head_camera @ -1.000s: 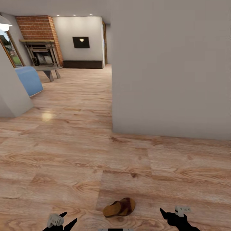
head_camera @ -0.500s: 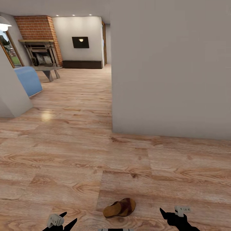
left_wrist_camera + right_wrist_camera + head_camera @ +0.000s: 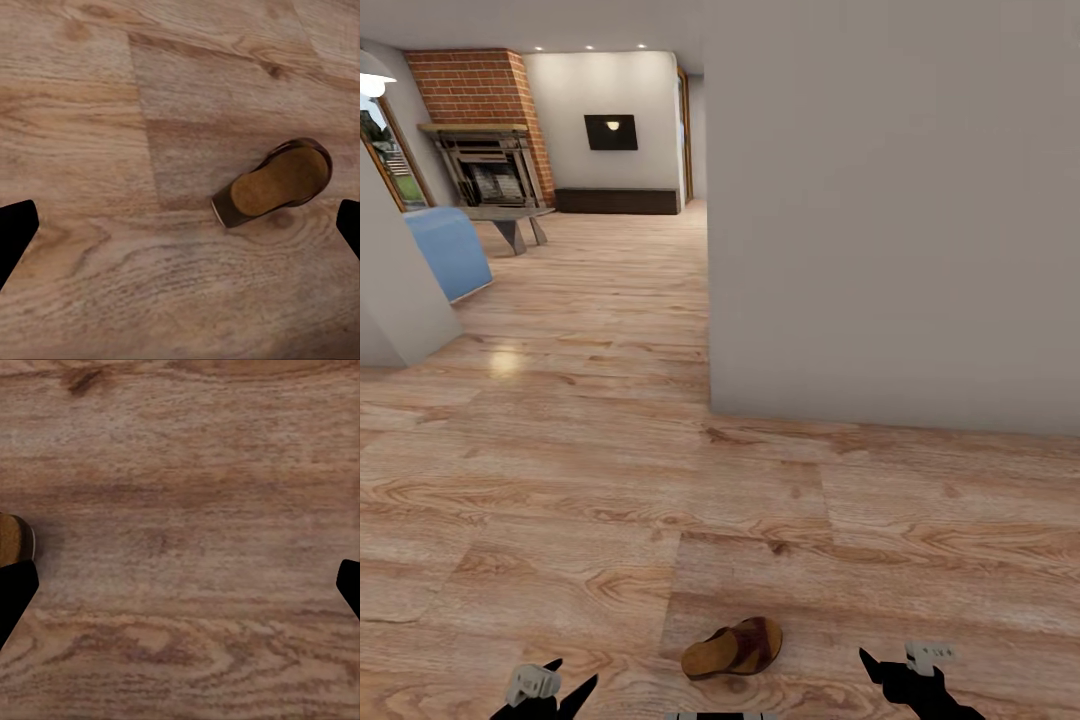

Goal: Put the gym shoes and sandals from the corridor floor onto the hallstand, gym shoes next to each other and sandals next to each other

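Currently left gripper (image 3: 560,690) at 7 o'clock of head view, jaws spread, holding nothing. One sandal (image 3: 733,647) lies on the corridor floor (image 3: 610,480) at 6 o'clock, between both grippers, touching neither. Right gripper (image 3: 895,670) at 5 o'clock, jaws spread, nothing held. Grey wall (image 3: 890,210) toward 1 o'clock, brick fireplace (image 3: 485,130) at 11.
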